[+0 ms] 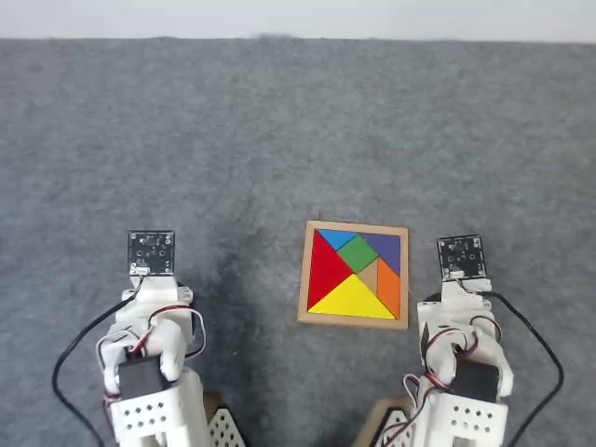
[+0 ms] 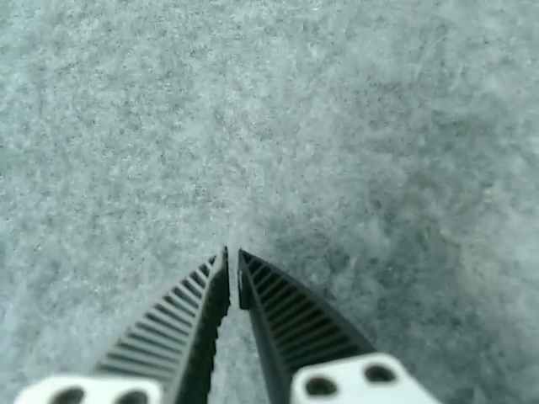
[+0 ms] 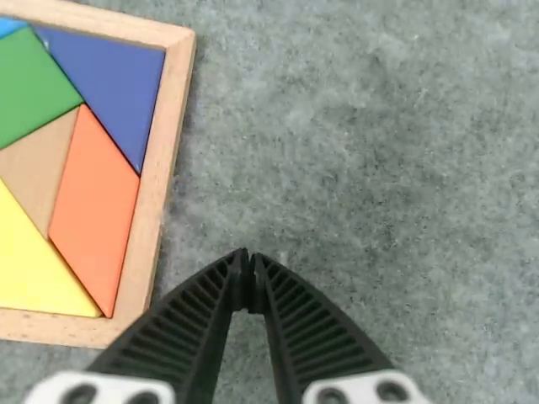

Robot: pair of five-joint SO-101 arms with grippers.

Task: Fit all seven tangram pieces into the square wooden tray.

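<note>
Grey felt-like mat (image 1: 279, 130) covers the table; the pale strip (image 1: 298, 17) along its far edge is probably a wall. Square wooden tray (image 1: 304, 276) lies flat between the arms, nearer the right one, with the tangram pieces (image 1: 328, 270) seated inside. Left gripper (image 2: 233, 259): tips together, empty, over bare mat. Right gripper (image 3: 247, 263): tips together, empty, just beside the tray rim.

Tray (image 1: 357, 226): pale wood rim. Inside it: red piece (image 1: 326, 270), yellow piece (image 1: 352, 300), orange piece (image 1: 389, 289), green piece (image 1: 357, 252), light-blue piece (image 1: 332, 238), indigo piece (image 1: 384, 248), tan piece (image 1: 370, 276). Bench (image 1: 279, 121): mottled grey. Left pincer (image 2: 233, 257) and right pincer (image 3: 248, 257): black, ribbed, on white mounts.
</note>
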